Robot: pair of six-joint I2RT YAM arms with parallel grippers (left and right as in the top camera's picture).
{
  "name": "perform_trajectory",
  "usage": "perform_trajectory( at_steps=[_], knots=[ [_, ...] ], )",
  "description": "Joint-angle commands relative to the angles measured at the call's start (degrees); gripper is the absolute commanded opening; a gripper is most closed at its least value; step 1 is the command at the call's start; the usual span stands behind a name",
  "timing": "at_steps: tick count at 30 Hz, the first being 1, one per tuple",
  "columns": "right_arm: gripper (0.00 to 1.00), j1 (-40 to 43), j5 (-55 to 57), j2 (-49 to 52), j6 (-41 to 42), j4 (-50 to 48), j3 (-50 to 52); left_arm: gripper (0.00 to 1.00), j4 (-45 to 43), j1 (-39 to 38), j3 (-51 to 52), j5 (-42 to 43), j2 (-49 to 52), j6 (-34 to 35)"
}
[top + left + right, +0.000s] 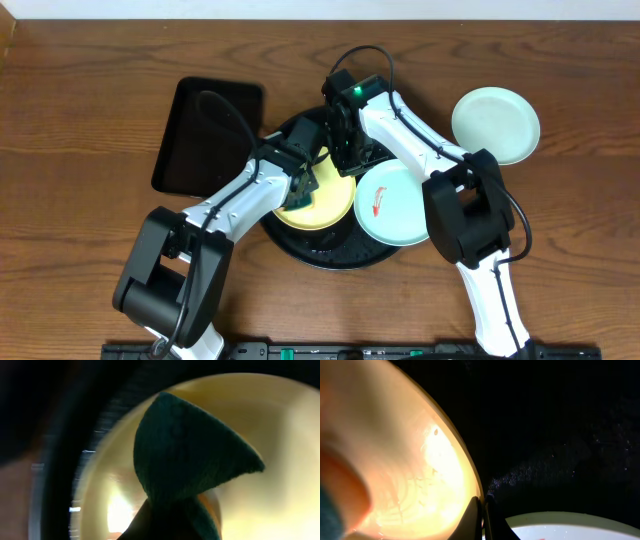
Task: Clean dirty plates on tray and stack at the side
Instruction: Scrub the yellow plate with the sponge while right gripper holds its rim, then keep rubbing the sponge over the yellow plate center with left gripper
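Note:
On the round black tray (300, 248) lie a yellow plate (322, 205) and a pale mint plate (393, 203) with a red-orange smear. My left gripper (303, 188) is shut on a teal sponge (190, 450), which is held against the yellow plate (280, 430). My right gripper (352, 165) is shut on the rim of the yellow plate (395, 460), its two fingers (474, 520) pinching the edge. In the right wrist view the smeared mint plate (570, 527) shows at the bottom. A clean mint plate (495, 123) rests on the table to the right of the tray.
A rectangular black tray (205, 135) lies on the wooden table to the left of the round tray. Both arms cross over the round tray from the front edge.

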State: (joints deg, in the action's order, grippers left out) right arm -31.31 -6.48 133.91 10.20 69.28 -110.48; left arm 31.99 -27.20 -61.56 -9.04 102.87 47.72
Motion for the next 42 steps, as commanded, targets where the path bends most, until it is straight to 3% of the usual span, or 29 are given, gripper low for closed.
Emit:
perform_trajectory(
  at_steps=[1, 8, 15, 18, 25, 30, 33, 36, 42],
  knots=[
    [0.01, 0.52, 3.28, 0.26, -0.66, 0.26, -0.28, 0.07, 4.07, 0.76, 1.42, -14.23, 1.16, -1.66],
    [0.01, 0.52, 3.28, 0.26, -0.66, 0.31, -0.31, 0.07, 1.77, 0.76, -0.26, -15.72, 0.79, -2.67],
    [0.01, 0.52, 3.28, 0.26, -0.63, 0.33, -0.28, 0.07, -13.35, 0.76, -0.31, -12.98, -0.44, -5.2],
    [0.01, 0.52, 3.28, 0.26, -0.66, 0.39, -0.28, 0.07, -17.77, 0.76, -0.31, -11.34, -0.59, -9.86],
    [0.01, 0.52, 3.48, 0.26, -0.66, 0.17, -0.28, 0.07, -17.25, 0.7, -0.28, -8.59, -5.75, -15.17],
    [0.01, 0.52, 3.45, 0.26, -0.63, 0.15, -0.28, 0.07, -11.41, 0.7, -0.28, -2.95, -8.26, -14.08],
    [0.01, 0.52, 3.43, 0.26, -0.63, 0.13, -0.28, 0.07, -8.37, 0.7, 1.16, -0.13, -7.69, -8.94],
    [0.01, 0.52, 3.43, 0.26, -0.63, 0.17, -0.28, 0.08, -8.59, 0.7, 3.08, 5.14, -6.58, -4.26],
    [0.01, 0.52, 3.41, 0.26, -0.61, 0.31, -0.28, 0.07, -12.76, 0.7, 4.35, 11.26, -3.04, -3.93]
  ],
)
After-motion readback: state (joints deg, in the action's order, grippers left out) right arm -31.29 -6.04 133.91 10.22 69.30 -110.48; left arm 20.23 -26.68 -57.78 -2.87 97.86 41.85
